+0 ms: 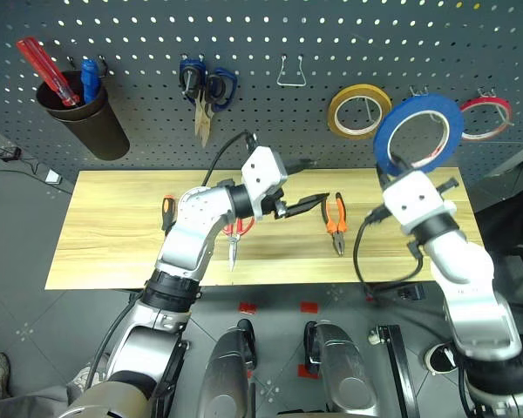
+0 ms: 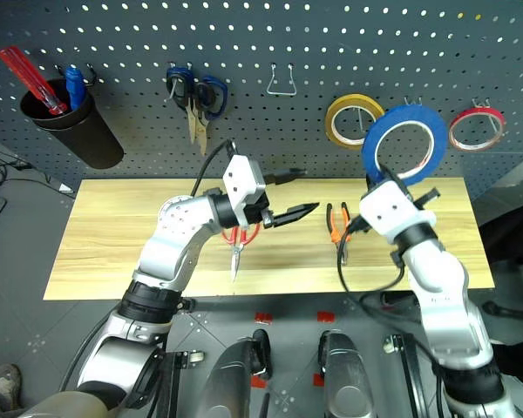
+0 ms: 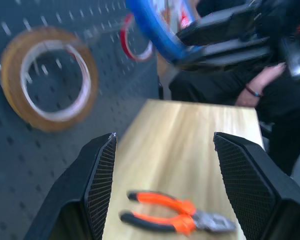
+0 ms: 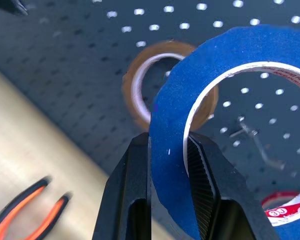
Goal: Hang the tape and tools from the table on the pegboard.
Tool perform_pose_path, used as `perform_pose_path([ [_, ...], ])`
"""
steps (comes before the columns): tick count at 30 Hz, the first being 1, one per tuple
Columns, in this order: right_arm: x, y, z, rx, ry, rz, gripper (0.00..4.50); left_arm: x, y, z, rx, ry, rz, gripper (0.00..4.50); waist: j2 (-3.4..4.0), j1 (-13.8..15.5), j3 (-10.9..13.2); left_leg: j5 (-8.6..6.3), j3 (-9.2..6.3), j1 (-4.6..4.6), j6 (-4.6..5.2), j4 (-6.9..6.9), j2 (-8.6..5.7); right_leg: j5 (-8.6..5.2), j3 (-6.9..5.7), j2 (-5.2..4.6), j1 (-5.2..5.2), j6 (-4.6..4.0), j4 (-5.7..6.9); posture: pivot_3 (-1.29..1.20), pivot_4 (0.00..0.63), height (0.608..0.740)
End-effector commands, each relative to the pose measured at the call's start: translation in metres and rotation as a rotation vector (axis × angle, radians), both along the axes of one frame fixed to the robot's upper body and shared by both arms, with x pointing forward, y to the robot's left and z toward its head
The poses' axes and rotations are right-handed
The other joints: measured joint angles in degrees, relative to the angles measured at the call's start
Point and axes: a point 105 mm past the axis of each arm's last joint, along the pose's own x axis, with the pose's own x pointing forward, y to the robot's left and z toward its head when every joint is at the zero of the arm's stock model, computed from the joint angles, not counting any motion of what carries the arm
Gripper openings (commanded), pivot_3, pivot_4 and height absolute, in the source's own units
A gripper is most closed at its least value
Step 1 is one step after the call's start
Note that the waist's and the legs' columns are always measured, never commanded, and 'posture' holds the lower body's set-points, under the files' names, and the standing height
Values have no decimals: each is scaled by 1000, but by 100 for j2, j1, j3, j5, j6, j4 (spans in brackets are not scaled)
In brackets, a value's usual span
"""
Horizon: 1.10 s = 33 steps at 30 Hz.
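- Right hand [image 4: 167, 165] grips the blue tape [image 1: 418, 132] by its rim, raised before the pegboard [image 1: 270, 35], between the yellow roll [image 1: 359, 111] and red roll [image 1: 485, 117].
- Left hand [image 3: 162, 165] is open, empty, above the desk [image 1: 113, 226].
- Pliers [image 1: 336, 223] lie just beyond its fingers.
- Scissors [image 1: 234, 235] lie under the left forearm; apparently a screwdriver [image 1: 167, 212] lies beside it.

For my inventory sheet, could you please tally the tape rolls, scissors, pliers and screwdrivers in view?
Tape rolls: 3 (blue, yellow, red)
Scissors: 2 (blue-handled, red-handled)
Pliers: 1
Screwdrivers: 3 (red, blue, black-and-orange)
Total: 9
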Motion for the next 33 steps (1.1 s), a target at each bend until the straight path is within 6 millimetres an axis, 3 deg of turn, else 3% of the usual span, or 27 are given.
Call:
perform_pose_path([
  [1,16,-24,15,60,-42,-30,695,-1,-7,12,-47,-34,-7,3280,0,-1,0,0,0,0,0,1,1,0,-1,0,1,0,0,-299,337,740],
  [5,38,-39,22,134,-30,-20,695,2,-14,18,-90,-27,4,3280,0,-4,0,0,8,-3,1,-3,0,-1,-12,0,0,-1,-9,-290,330,740],
  [10,43,-33,19,203,7,44,695,3,-10,11,-76,-14,18,3280,1,-29,-1,-1,10,-3,1,-10,2,-1,-16,0,0,-1,-11,-287,323,740],
  [11,41,-33,17,210,9,45,1418,4,-7,9,-70,-7,28,3280,1,-31,-1,-1,10,-3,1,-10,3,-1,-16,0,0,-1,-10,-286,324,740],
  [16,21,-22,-18,248,96,39,3002,13,19,-8,-28,44,102,3280,2,-14,-3,-1,9,-3,1,-6,2,-1,-14,-1,1,-1,-7,-287,327,740],
  [20,-4,2,-59,362,273,34,4392,13,51,-44,161,55,143,3280,8,-52,-6,0,9,-2,0,-7,7,-1,-9,1,-1,-1,-4,-290,336,740],
  [23,-13,31,-93,565,474,-34,4451,18,90,-68,304,92,202,3280,9,-117,-6,2,5,1,-4,-5,12,-1,0,2,-4,-2,6,-286,347,740],
  [26,-3,50,-109,602,600,-110,4451,25,110,-71,334,116,248,3280,10,-120,-6,8,-2,2,-12,-6,19,9,-1,7,-7,-18,9,-275,365,740],
  [29,14,67,-127,599,765,-178,4451,30,122,-70,339,143,277,3280,9,-99,-6,13,-2,0,-2,-1,13,16,2,2,-8,-23,5,-267,373,740],
  [33,41,73,-137,603,848,-224,4451,29,123,-72,368,150,261,3280,9,-43,-6,15,-1,-1,1,-4,14,18,-2,3,-11,-26,8,-239,386,740],
])
